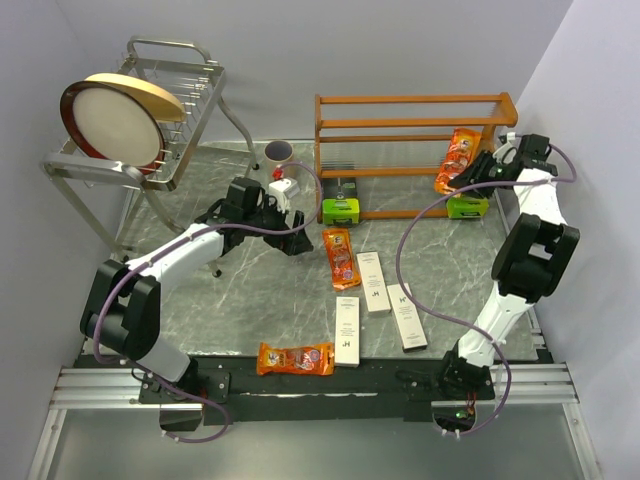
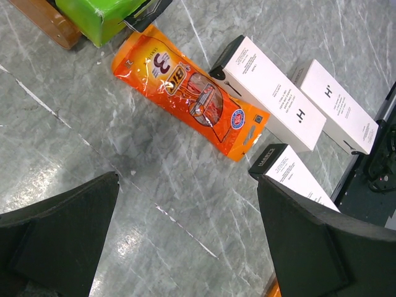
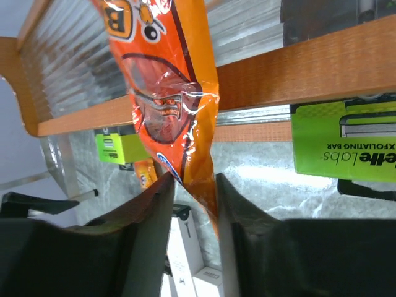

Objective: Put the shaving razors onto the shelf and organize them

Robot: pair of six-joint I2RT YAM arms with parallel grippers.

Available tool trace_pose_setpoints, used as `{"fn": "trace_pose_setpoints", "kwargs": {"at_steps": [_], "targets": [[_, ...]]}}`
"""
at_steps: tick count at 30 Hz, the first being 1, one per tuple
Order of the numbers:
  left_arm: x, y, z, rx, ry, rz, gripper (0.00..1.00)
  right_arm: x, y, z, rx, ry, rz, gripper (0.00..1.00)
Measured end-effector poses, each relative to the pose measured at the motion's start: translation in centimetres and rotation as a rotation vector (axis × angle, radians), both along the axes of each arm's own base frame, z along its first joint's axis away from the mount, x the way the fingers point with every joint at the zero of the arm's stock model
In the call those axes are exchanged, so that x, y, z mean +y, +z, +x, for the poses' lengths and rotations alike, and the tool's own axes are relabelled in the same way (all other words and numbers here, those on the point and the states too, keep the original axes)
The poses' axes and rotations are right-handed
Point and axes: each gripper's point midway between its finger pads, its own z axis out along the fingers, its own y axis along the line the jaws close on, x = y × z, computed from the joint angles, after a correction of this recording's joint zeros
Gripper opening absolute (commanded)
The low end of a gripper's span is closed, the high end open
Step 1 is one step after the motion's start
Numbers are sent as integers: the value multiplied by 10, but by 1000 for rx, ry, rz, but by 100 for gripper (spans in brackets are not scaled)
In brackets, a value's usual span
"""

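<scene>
The orange-brown wooden shelf [image 1: 410,125] stands at the back. My right gripper [image 1: 472,176] is shut on an orange razor packet [image 1: 461,152] and holds it tilted against the shelf's right end. In the right wrist view the packet [image 3: 167,86] hangs between the fingers [image 3: 232,210], in front of a shelf rail [image 3: 297,68]. My left gripper [image 1: 290,236] is open and empty over the table [image 2: 185,229]. It is just left of an orange packet [image 1: 340,258] [image 2: 192,99]. Three white boxes [image 1: 373,282] [image 1: 347,330] [image 1: 407,317] and another orange packet [image 1: 295,358] lie on the table. Two lime-green packs [image 1: 342,210] [image 1: 468,206] sit at the shelf's foot.
A silver wire rack [image 1: 190,110] holding a round plate [image 1: 115,122] stands at the back left. A mauve mug [image 1: 278,153] sits beside the shelf's left post. Walls close in on both sides.
</scene>
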Motion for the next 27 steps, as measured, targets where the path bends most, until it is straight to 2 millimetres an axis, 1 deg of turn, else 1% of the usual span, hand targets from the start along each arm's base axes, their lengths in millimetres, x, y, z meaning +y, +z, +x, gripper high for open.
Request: {"fn": "trace_pose_setpoints", "kwargs": {"at_steps": [2,5,11,14,19,21,25,27], "targets": [[0,0,-1,1,-3,-1,99,-1,3,0,-4,-4,6,23],[-1,0,-1,2,-5,-1,99,-4,9,-1,-12,-18,14,22],[-3,-8,-1,23,-10,1,99,-20,21,-1,-35,-61,16,21],[-5,-12,-2,34,-14,5,99,-27,31,0,-62,-66,32,15],[-9,-14,-6,37,-29,9,100,-24,49,5,-126,-13,106,7],[-11,-14,-7,34,-37,11,99,-21,48,8,-139,6,137,6],[-13,-15,-10,26,-54,18,100,-16,38,11,-126,35,207,3],[-14,-16,-12,24,-61,22,100,-12,37,12,-127,52,241,2]]}}
